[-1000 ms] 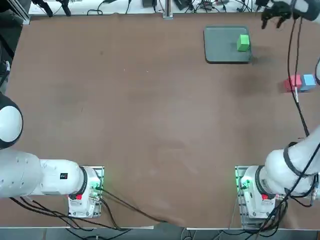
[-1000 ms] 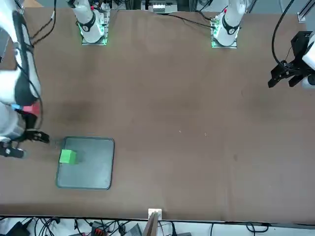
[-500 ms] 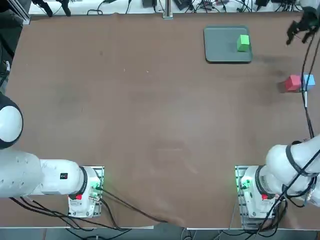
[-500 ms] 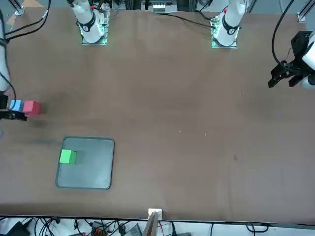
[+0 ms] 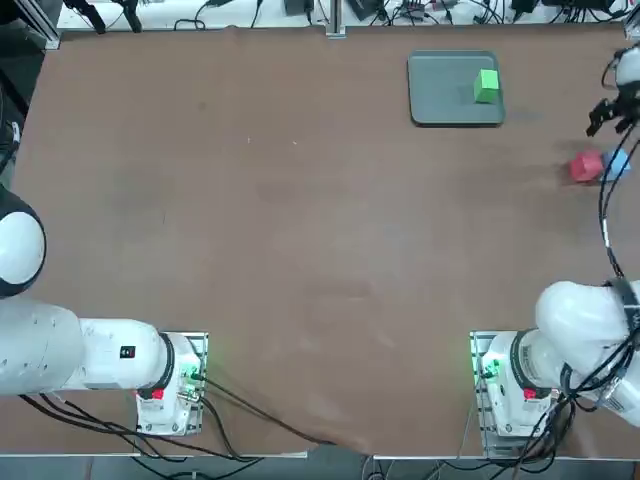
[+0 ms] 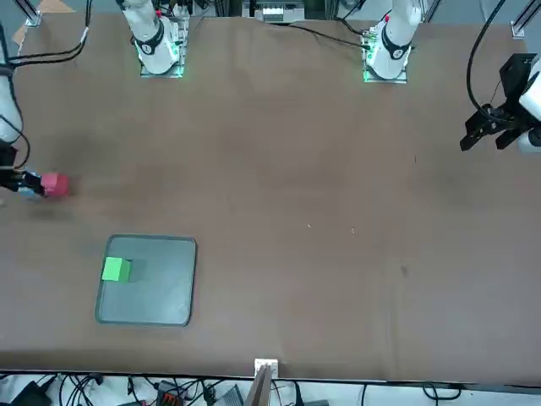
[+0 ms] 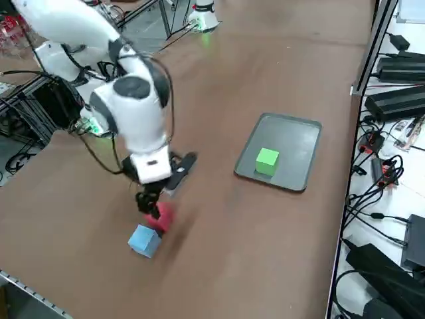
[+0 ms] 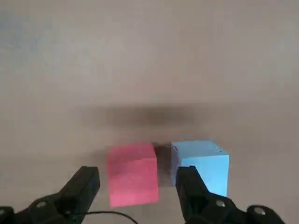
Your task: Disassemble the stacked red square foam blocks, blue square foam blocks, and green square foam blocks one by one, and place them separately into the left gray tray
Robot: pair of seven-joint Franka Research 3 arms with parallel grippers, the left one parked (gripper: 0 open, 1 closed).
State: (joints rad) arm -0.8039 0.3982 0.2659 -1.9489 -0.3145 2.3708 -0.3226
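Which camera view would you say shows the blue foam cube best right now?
The right wrist view: the blue foam cube sits close beside the red cube, before the open right gripper. The side view shows it small; top and front views mostly hide it.

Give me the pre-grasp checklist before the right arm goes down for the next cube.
1. Right gripper open: ok, fingers spread with nothing between them.
2. Gripper lined up on a cube: ok, the red cube sits between the fingers in the wrist view.
3. Blue cube clear of the grasp: not ok, it sits right beside the red one, one finger near the narrow gap.
4. Cubes unstacked: ok, both rest side by side on the table.
5. Gray tray has room: ok, only the green cube is in it.
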